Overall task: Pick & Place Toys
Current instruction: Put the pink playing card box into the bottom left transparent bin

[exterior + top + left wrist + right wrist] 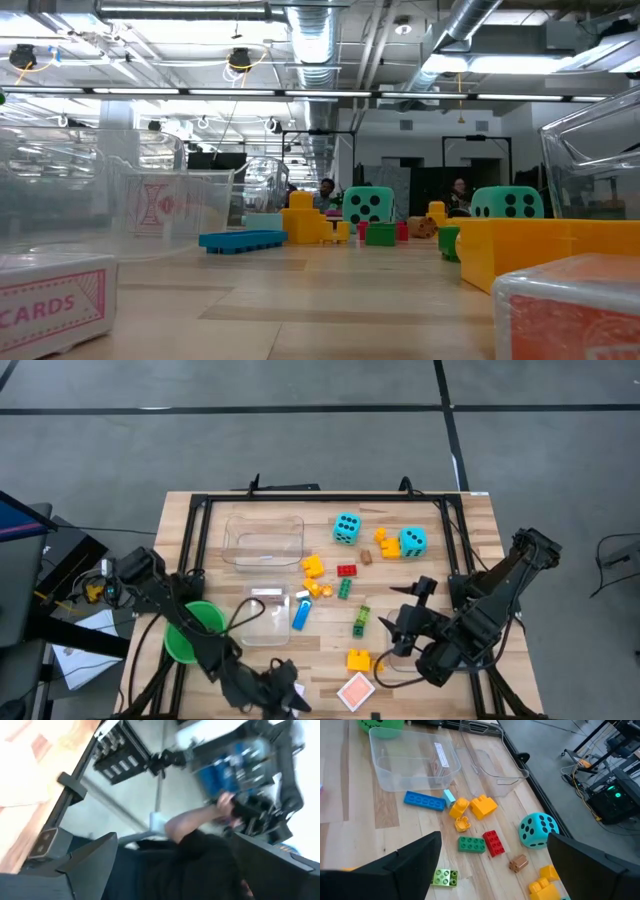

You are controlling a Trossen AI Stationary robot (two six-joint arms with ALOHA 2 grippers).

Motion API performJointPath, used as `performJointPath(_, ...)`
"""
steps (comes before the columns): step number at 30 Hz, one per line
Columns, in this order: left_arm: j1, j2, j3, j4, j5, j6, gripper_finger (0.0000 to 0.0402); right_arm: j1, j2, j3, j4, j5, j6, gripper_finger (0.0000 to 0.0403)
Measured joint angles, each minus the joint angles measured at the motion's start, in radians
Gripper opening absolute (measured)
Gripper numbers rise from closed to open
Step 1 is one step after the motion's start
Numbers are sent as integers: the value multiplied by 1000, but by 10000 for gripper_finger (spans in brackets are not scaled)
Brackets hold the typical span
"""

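Two cyan dice [347, 527] [412, 541] rest on the table's far side; one also shows in the right wrist view [538, 830]. Yellow [313, 566], red [346, 571], green [360, 621] and blue [301, 614] bricks lie mid-table. A red-and-white card pack [357, 690] lies at the near edge. Another pack [441, 755] lies in the small clear bin [262, 628]. My right gripper [402, 630] [495, 870] is open and empty, above the table to the right of the bricks. My left gripper [290, 700] [175, 865] is open and empty at the near edge, left of the card pack.
A larger clear bin [263, 540] stands at the far left, and a green cup [192, 630] at the left edge. A black frame [320, 497] runs around the table. A person's arm [200, 815] shows beyond the table in the left wrist view.
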Motion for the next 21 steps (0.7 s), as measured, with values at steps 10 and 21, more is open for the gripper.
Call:
performJointPath(10,0,376,723,-1167,68,-439,400,10,0,0,-3,5,8,356)
performJointPath(21,43,504,737,-1254,152,-576,400,3,-2,3,-8,54,-43,356)
